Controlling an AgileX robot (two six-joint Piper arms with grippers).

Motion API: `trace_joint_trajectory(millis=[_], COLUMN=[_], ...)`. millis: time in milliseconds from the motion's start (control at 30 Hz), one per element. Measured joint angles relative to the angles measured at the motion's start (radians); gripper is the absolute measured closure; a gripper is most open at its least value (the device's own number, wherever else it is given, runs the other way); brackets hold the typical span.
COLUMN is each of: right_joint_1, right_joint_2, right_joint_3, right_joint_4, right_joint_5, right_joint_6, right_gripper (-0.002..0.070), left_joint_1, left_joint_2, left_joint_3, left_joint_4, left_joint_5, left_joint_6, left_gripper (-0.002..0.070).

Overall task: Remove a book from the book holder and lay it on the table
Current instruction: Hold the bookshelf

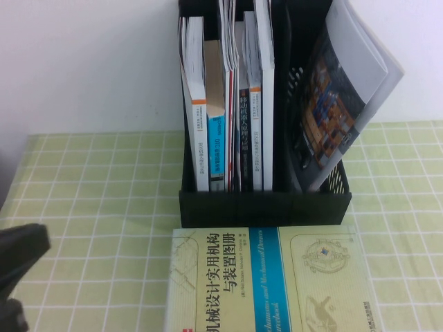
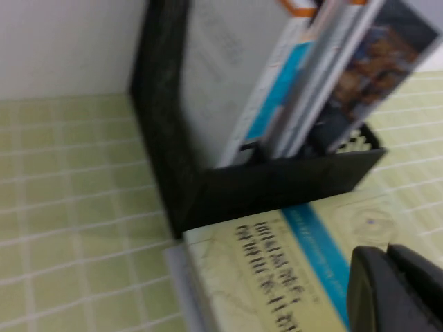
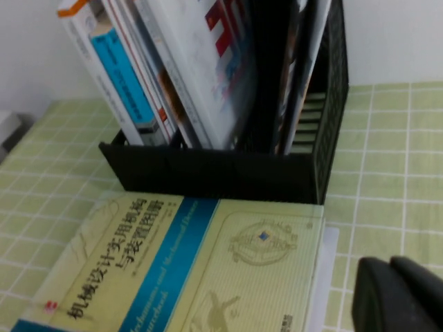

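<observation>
The black book holder [image 1: 263, 206] stands upright at the back middle of the table [image 1: 97, 194]. Several books stand in its left compartments. Among them is the book [image 3: 208, 62], a thin white-covered magazine with red and blue letters; in the high view it is the tall white one [image 1: 265, 83]. My left gripper [image 1: 19, 266] hangs at the front left, apart from the holder, and its fingers [image 2: 370, 290] are shut on nothing. My right gripper [image 3: 389, 266] is outside the high view. It is shut and empty over the cloth, right of the flat book.
A pale yellow-green book with a blue band [image 1: 270, 283] lies flat on the cloth right in front of the holder. A grey magazine with a colourful photo cover [image 1: 342, 104] leans out of the right compartment. A white wall stands behind.
</observation>
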Motion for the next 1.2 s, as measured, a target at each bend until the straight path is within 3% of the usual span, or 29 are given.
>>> trace_joint_trajectory(millis=[100,200,400,567,700,867,1200], right_joint_1=[0.032,0.067,0.099,0.099,0.1,0.1,0.108], right_joint_2=[0.068,0.16,0.316,0.414,0.467,0.538,0.688], right_joint_3=[0.0,0.0,0.0,0.001,0.001,0.001,-0.088], right_joint_4=[0.016,0.029,0.166,0.446,0.626,0.716,0.777], right_joint_5=[-0.007,-0.03,-0.086,-0.09,-0.085,-0.14,-0.196], right_joint_6=[-0.072,-0.155,-0.319,-0.616,-0.777,-0.833,-0.864], right_gripper=[0.0679,0.0679,0.0679,0.0679,0.0679,0.0678,0.0622], left_joint_1=[0.0,0.0,0.0,-0.01,-0.063,-0.133,-0.144], left_joint_2=[0.072,0.169,0.414,0.58,0.69,0.852,1.155], left_joint_3=[0.0,0.0,-0.053,-0.157,-0.288,-0.494,-0.854], left_joint_4=[-0.23,-0.399,-0.577,-0.744,-0.786,-0.789,-0.755], left_joint_5=[-0.037,-0.075,-0.095,-0.112,-0.154,-0.186,-0.157], left_joint_6=[0.228,0.341,0.51,0.668,0.76,0.826,0.829], left_gripper=[0.0676,0.0676,0.0676,0.0676,0.0676,0.0676,0.0676])
